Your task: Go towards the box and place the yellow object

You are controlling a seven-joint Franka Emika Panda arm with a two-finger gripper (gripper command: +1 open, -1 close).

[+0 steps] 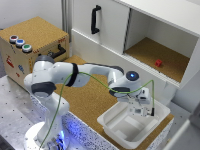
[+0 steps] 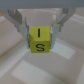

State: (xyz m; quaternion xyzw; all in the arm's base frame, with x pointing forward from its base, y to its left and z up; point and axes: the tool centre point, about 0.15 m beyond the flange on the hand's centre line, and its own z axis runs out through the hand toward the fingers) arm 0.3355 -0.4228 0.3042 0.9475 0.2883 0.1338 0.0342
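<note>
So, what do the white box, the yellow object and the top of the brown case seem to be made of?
The box looks like smooth, slightly glossy white plastic: rounded corners, soft highlights. The yellow object, held in the gripper, looks like a painted or plastic cube with black marks; the blur leaves it open. The brown case has a speckled, matte top, probably cork.
</note>
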